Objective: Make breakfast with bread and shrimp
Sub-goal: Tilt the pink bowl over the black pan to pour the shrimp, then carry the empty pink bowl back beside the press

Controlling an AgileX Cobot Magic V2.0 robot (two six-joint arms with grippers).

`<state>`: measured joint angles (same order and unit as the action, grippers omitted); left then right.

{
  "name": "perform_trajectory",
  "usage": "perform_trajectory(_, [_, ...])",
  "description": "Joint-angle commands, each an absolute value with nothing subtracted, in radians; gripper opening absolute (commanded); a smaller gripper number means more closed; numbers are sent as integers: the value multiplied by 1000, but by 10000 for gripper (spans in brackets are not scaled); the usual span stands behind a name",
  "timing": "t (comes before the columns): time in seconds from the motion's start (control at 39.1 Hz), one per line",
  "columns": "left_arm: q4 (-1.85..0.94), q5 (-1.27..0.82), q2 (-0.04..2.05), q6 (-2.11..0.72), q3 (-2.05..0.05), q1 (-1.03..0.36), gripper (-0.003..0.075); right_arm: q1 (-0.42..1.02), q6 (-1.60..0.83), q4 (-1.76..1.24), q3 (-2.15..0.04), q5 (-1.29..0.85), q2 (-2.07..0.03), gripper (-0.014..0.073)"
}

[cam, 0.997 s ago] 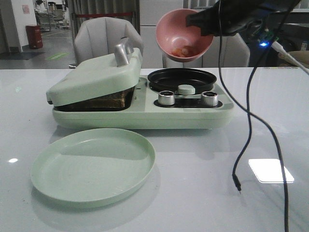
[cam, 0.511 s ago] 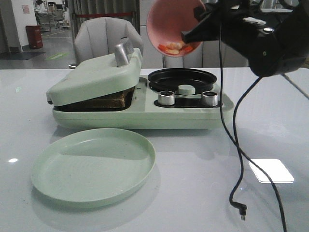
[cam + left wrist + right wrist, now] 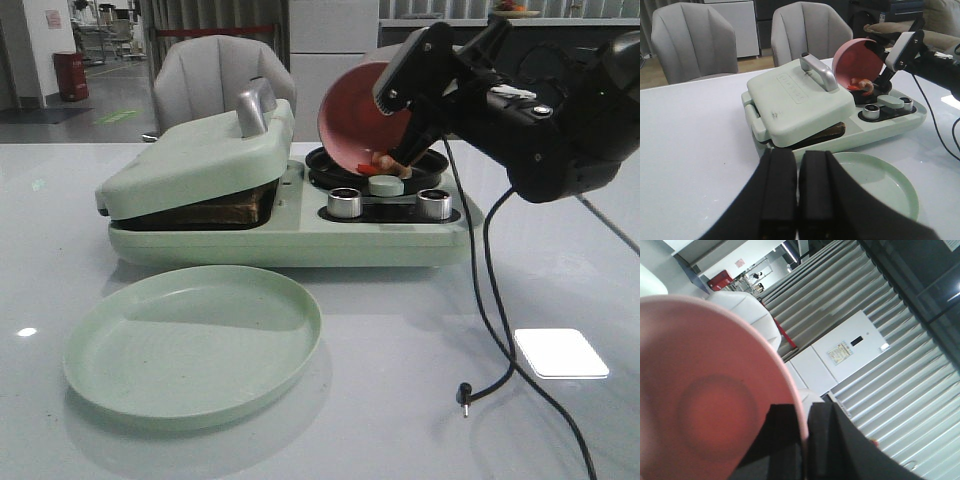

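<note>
My right gripper (image 3: 400, 90) is shut on the rim of a pink bowl (image 3: 355, 122), tipped on its side over the black round pan (image 3: 437, 165) of the green breakfast maker (image 3: 290, 240). Pale pink-orange shrimp (image 3: 385, 163) slide from the bowl's low lip into the pan; they also show in the left wrist view (image 3: 862, 86). The right wrist view shows the bowl with the rim between my fingers (image 3: 827, 440). Bread (image 3: 225, 212) lies under the closed green lid (image 3: 200, 160), only its dark edge showing. My left gripper (image 3: 798, 200) is shut and empty, near the table's front.
An empty green plate (image 3: 195, 340) lies in front of the maker. Two metal knobs (image 3: 345, 202) and a pale green knob (image 3: 386, 185) sit by the pan. A black cable with a loose plug (image 3: 464, 395) hangs from my right arm onto the table. Grey chairs (image 3: 205, 80) stand behind.
My right gripper has lowered the pink bowl from above the pan down to it and tipped it steeply. The shrimp have slid to the bowl's lip and onto the pan.
</note>
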<state>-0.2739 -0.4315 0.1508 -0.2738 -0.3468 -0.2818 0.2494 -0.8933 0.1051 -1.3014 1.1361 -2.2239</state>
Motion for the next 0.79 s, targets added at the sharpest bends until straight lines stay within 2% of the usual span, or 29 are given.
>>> perform_trajectory(0.0, [-291, -357, 161, -263, -375, -288, 114, 249, -986, 98, -1323, 1298, -2149, 143])
perform_trajectory(0.18, [-291, -357, 161, -263, -375, -288, 114, 249, -1097, 106, -1323, 1298, -2117, 143])
perform_trajectory(0.61, [-291, -357, 161, -263, -375, -288, 114, 249, -1094, 108, -1345, 1298, -2081, 143])
perform_trajectory(0.77, [-291, -357, 161, -263, -375, -288, 114, 249, -916, 66, -1356, 1298, -2080, 143])
